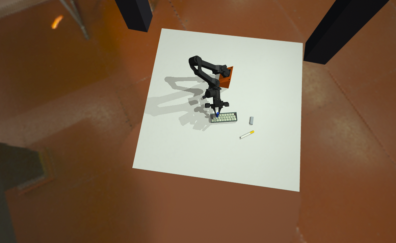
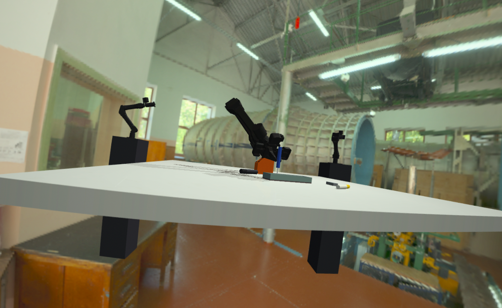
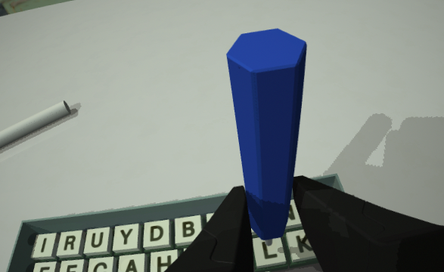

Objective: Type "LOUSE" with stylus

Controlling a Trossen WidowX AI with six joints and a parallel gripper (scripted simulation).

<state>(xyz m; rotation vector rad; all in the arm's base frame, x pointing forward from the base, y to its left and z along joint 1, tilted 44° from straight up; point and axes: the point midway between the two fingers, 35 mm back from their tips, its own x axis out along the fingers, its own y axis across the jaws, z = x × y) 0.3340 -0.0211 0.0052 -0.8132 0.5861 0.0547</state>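
We have the blue stylus (image 1: 217, 114) (image 2: 279, 157) (image 3: 268, 132) upright over the keyboard (image 1: 236, 121) (image 2: 287, 178) (image 3: 123, 209), its tip at the L key (image 3: 269, 250), and the gripper (image 1: 217, 114) (image 3: 268, 192) is closed firmly around its shaft. We judge that the first letter is in hand; whether L is already down we cannot tell. The next move calls for a straight, firm press, then a lift and a shift to O, without loosening the grip. Farther out, the white-and-yellow stick (image 1: 246, 134) (image 2: 343, 186) (image 3: 32, 124) and the grey block (image 1: 251, 120) (image 2: 331, 183) lie between the keyboard and the worktop's (image 1: 181, 151) (image 2: 168, 195) (image 3: 150, 83) right edge, as seen from above. Only the wrist view lets us read the letter under the tip; it leaves out the grey block. The exterior view shows us a dark cylinder (image 2: 248, 171) lying beside the keyboard, well inside the worktop's near edge.
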